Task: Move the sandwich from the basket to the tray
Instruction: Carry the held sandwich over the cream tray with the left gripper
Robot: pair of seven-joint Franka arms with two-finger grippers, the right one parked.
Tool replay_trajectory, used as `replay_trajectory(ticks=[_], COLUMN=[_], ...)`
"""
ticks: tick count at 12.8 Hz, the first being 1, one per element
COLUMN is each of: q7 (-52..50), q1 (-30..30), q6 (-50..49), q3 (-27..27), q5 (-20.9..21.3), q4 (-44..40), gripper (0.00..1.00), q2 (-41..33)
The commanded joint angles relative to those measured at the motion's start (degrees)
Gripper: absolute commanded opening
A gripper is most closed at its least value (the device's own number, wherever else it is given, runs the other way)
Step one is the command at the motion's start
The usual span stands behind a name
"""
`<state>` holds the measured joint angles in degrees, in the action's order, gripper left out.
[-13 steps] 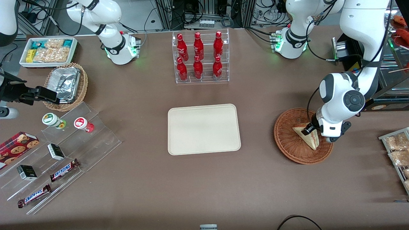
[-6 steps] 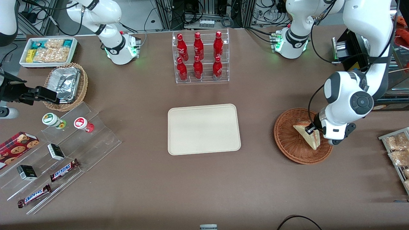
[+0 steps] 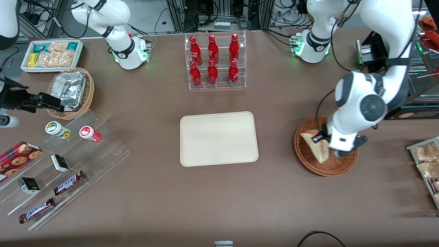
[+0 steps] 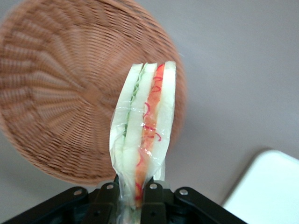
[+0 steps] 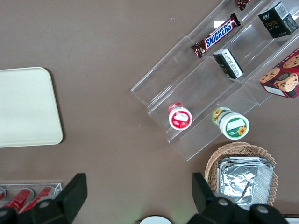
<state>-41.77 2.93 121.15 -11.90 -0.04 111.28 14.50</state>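
Observation:
The sandwich, a plastic-wrapped wedge of pale bread with red, orange and green layers, hangs clear above the reddish-brown wicker basket. My left gripper is shut on its narrow end, the two black fingers pinching the wrap and bread. In the left wrist view the basket lies well below the lifted sandwich and looks empty. The cream-beige tray sits empty at the table's middle, toward the parked arm's end from the basket; a corner of the tray shows beside the gripper.
A clear rack of red bottles stands farther from the front camera than the tray. Packaged snacks on a rack lie at the working arm's end. Clear stepped shelves with snack bars, a tan basket with foil container and a white snack box lie toward the parked arm's end.
The gripper has lifted the sandwich out of the basket and carried it a short way toward the tray. The wrist has swung with it.

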Motion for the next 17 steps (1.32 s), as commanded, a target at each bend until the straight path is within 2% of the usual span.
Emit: replay_trajectory(ticks=[1,3,5,6,9,11,17], q7=[0.20,0.28,-0.42,-1.12,-8.32,-8.07,-13.95], q1=[0.06,0.15,1.36,4.16,9.62,11.65,20.26], q6=[-2.14,-5.56,-6.63,-6.63,-6.63,-6.63,-8.46], q3=[-4.69,-9.34,-13.39,-13.50,-13.41,-13.50,-12.54], q5=[0.13,0.91,5.54,7.40,9.26,11.89,12.86], q4=[-4.65,-9.04,-13.00,-15.02,-20.91,-25.21,-34.53], gripper=[0.00,0.00,0.00,0.00,0.00,0.00,0.00], q2=[2.02,5.52,9.30,10.97,16.68,20.81,28.29])
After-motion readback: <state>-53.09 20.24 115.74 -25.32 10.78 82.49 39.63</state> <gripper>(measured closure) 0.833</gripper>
